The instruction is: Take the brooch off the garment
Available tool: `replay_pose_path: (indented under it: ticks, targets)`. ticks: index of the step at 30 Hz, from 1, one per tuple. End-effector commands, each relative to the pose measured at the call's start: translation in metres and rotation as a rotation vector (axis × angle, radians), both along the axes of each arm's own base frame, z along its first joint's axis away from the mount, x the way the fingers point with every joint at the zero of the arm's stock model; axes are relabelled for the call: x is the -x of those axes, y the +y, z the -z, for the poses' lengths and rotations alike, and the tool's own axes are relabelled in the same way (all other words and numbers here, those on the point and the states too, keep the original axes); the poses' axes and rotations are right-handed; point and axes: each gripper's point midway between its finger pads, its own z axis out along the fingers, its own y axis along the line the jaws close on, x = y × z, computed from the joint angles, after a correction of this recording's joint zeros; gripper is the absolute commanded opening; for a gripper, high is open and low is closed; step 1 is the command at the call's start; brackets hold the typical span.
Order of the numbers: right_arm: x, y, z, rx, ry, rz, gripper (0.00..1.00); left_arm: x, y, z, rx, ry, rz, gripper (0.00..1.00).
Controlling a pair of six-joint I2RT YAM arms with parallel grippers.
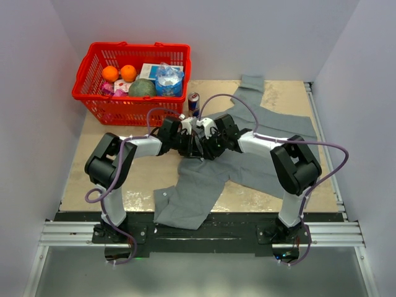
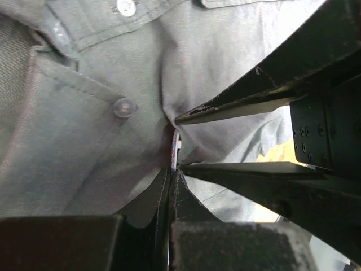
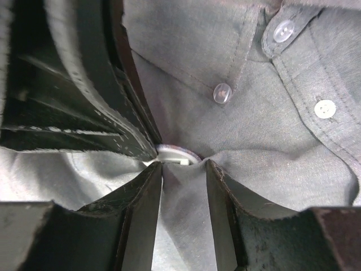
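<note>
The garment [image 1: 197,185], a grey button-up shirt, lies spread across the table. Both grippers meet over its chest area. My left gripper [image 2: 174,169] is shut on the brooch [image 2: 175,148], which shows edge-on as a thin disc at its tips. In the right wrist view the brooch [image 3: 176,152] is a pale disc with a reddish rim, still against the cloth, with the left gripper's fingers [image 3: 113,101] clamped on it from the upper left. My right gripper [image 3: 184,165] stands open just below the brooch, a fold of shirt cloth bulging between its fingers.
A red basket [image 1: 86,86] holding oranges, a green melon and packets stands at the back left. A drink can [image 1: 193,101] stands right behind the grippers. Pale shirt buttons [image 3: 222,93] sit close to the brooch. Side walls enclose the table.
</note>
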Motion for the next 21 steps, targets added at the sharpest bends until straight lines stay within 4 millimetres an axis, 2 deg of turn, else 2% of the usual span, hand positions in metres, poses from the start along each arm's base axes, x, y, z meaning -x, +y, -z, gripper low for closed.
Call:
replay_pose_path:
  ticks: [1, 8, 21]
  targets:
    - [-0.016, 0.005, -0.008, 0.001, -0.044, 0.005, 0.41, -0.009, -0.007, -0.013, 0.035, -0.045, 0.029, 0.0]
    - [-0.015, 0.001, -0.006, 0.018, -0.052, 0.001, 0.38, -0.01, -0.009, -0.013, 0.039, -0.041, 0.037, 0.0]
    - [-0.032, 0.004, 0.0, 0.066, -0.092, 0.008, 0.33, -0.008, -0.015, -0.012, 0.077, -0.018, 0.064, 0.0]
